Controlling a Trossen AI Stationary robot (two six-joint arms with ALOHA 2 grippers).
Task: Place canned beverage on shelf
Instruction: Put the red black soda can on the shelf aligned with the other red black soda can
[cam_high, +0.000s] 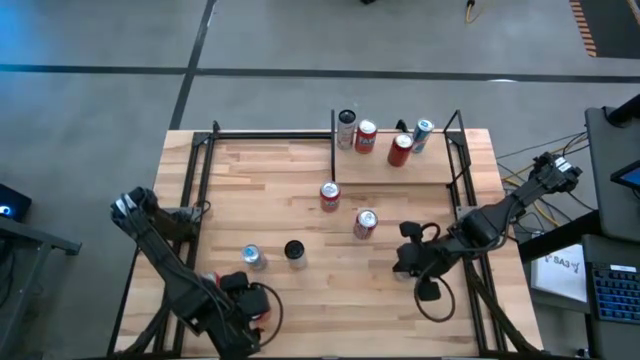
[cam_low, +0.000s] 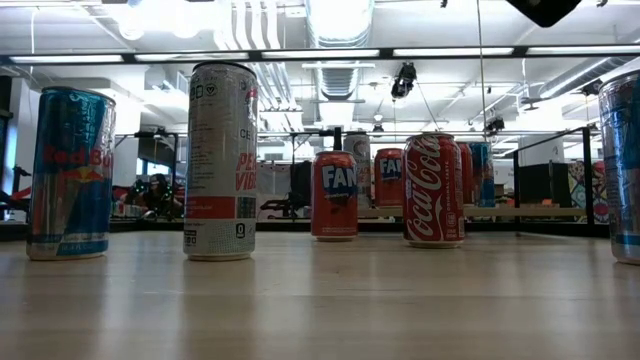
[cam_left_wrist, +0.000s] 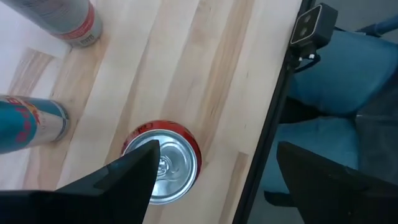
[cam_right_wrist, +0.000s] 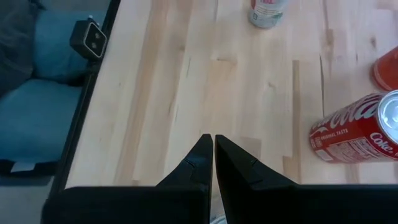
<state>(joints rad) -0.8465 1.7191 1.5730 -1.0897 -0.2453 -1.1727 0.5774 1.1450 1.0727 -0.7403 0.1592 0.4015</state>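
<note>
At table's near edge, left gripper (cam_left_wrist: 214, 171) open, empty; right gripper (cam_right_wrist: 213, 152) closed, empty.

The butcher-block table (cam_high: 270, 180) carries several loose cans, among them a red can (cam_high: 330, 196) near the middle, a Coca-Cola can (cam_high: 365, 223) just right of it, and nearer the front a blue can (cam_high: 253, 257) beside a dark-topped can (cam_high: 294, 251). The shelf (cam_high: 440, 165) sits at the far right, holding four cans (cam_high: 366, 136).
</note>
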